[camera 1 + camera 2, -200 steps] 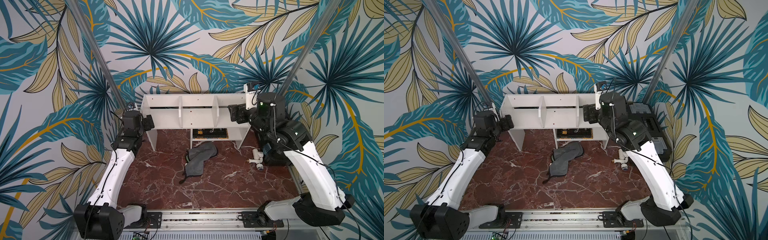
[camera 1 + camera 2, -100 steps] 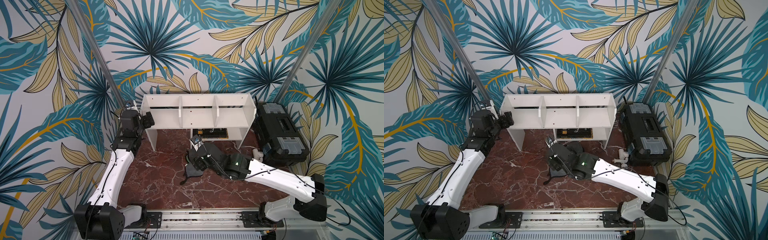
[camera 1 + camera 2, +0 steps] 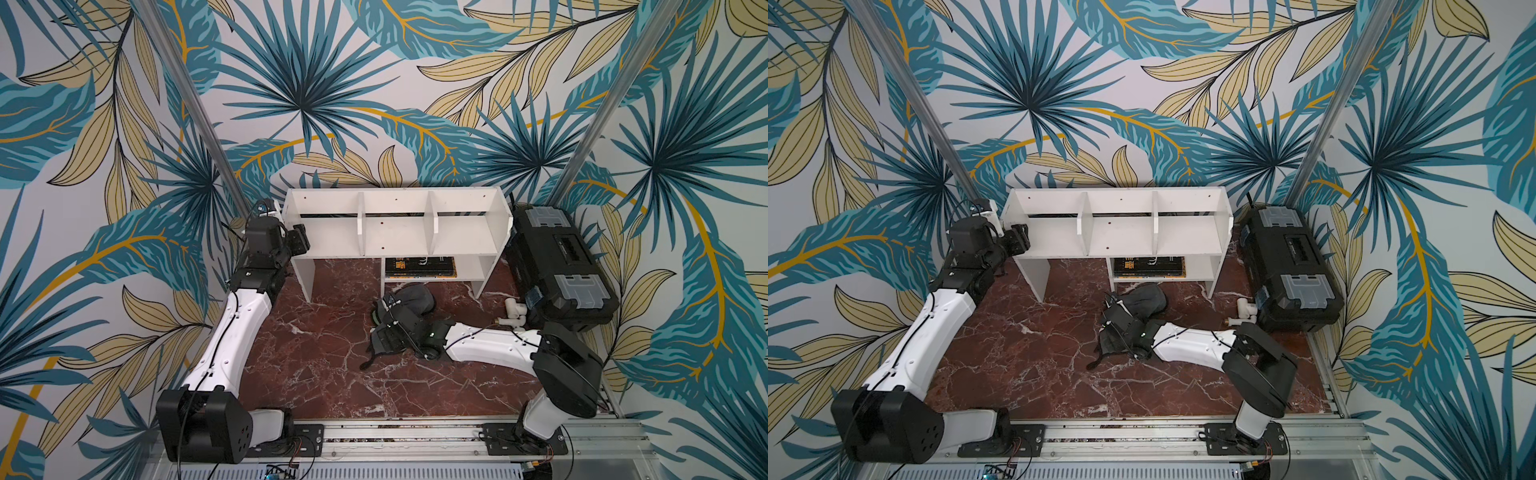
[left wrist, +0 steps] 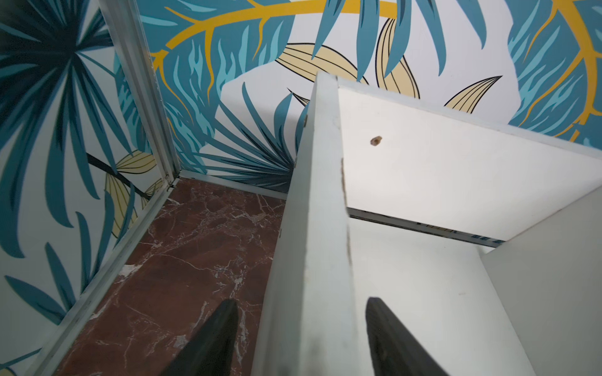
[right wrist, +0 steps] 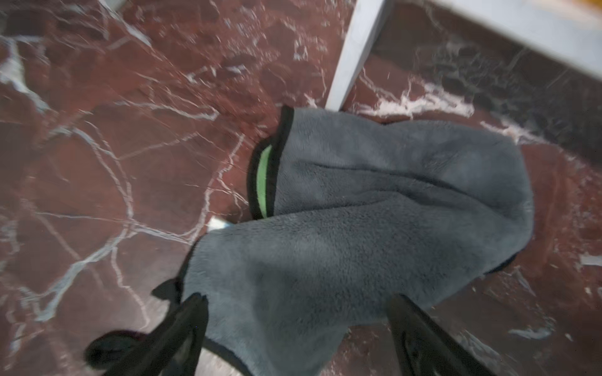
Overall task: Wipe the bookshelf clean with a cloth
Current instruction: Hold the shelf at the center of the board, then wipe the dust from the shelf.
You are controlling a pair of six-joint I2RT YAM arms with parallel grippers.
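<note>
The white bookshelf (image 3: 395,232) (image 3: 1121,237) stands at the back of the table, and its three upper compartments hold nothing. The dark-grey cloth (image 3: 417,297) (image 3: 1144,301) lies crumpled on the marble in front of the shelf's middle leg. A green strip shows at its fold in the right wrist view (image 5: 374,211). My right gripper (image 3: 384,328) (image 5: 297,298) hangs low over the cloth's near end, open, one finger at each side of the fabric. My left gripper (image 3: 301,245) (image 4: 299,301) is open at the shelf's left end, its fingers straddling the side panel (image 4: 312,228).
A black toolbox (image 3: 561,266) with grey latches stands right of the shelf. White pipe fittings (image 3: 515,309) lie on the marble before it. A dark flat book-like thing (image 3: 419,266) rests on the shelf's lower board. Patterned walls close in on three sides.
My right arm has swung from the shelf's right end down to the cloth on the marble and then sunk lower over it. The left arm has stayed at the shelf's left end.
</note>
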